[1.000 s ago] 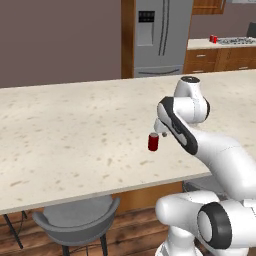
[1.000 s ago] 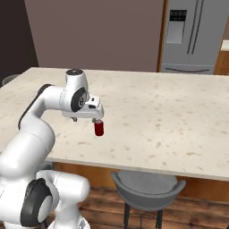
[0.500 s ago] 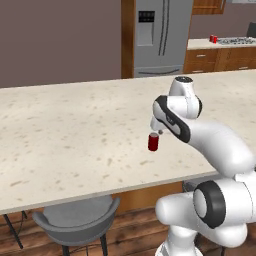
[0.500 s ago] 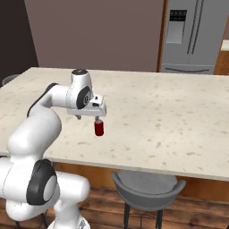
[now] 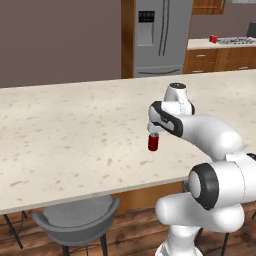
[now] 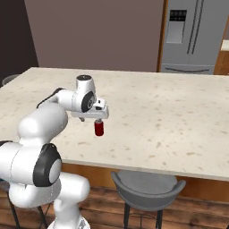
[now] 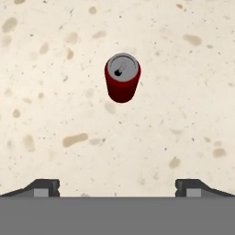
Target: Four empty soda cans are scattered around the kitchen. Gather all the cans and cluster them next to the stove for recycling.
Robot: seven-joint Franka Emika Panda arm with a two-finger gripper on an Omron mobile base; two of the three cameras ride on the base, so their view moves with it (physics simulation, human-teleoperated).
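red soda can upright on speckled bench; end effector, jaws spread wide and empty, poised above the bench to one side of the can.

Both base views look forward and down over the worktop from behind the arm, one from its left, one from its right, sharing the red can. The hand view looks straight down, close to one side of that can.
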